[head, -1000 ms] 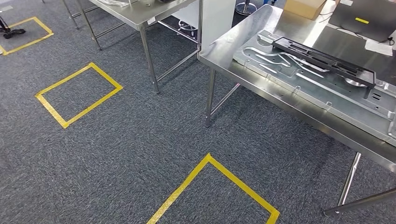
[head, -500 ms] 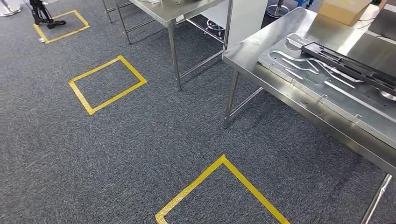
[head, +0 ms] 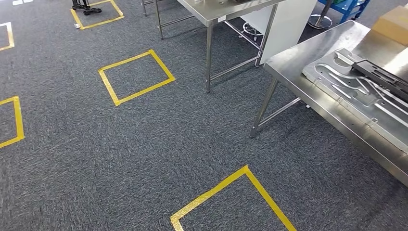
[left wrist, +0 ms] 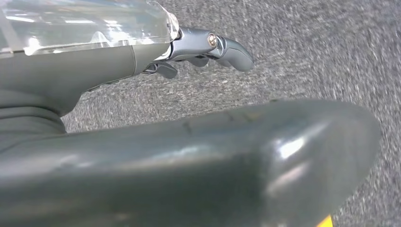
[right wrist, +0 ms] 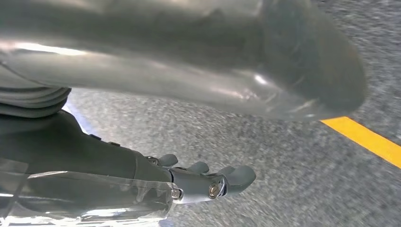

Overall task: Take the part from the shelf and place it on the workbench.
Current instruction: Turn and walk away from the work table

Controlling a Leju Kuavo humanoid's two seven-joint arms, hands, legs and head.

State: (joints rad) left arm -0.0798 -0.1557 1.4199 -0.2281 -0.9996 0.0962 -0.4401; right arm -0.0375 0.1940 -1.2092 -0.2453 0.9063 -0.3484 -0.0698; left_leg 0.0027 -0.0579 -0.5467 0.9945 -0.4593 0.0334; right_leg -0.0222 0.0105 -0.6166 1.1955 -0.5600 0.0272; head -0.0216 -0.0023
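The steel workbench point(head: 308, 60) stands at the right in the head view. On it lies a silver grooved fixture plate point(head: 346, 89) with a long black part point(head: 385, 79) resting across it. My left hand point(left wrist: 189, 156) hangs over the grey carpet, its thumb big in front and its dark fingers point(left wrist: 229, 47) stretched out, holding nothing. My right hand point(right wrist: 189, 61) hangs the same way, its fingers point(right wrist: 213, 182) apart and empty, above a strip of yellow tape point(right wrist: 369, 137).
A second steel table point(head: 216, 12) stands at the back with a white panel point(head: 284, 26) beside it. Yellow tape squares mark the carpet at the middle left point(head: 135, 77) and the near centre point(head: 235, 197). A cardboard box point(head: 392, 24) sits on the workbench's far end.
The whole picture has shifted to the right: the camera has turned left. The workbench now sits at the right edge and more taped squares show on the left.
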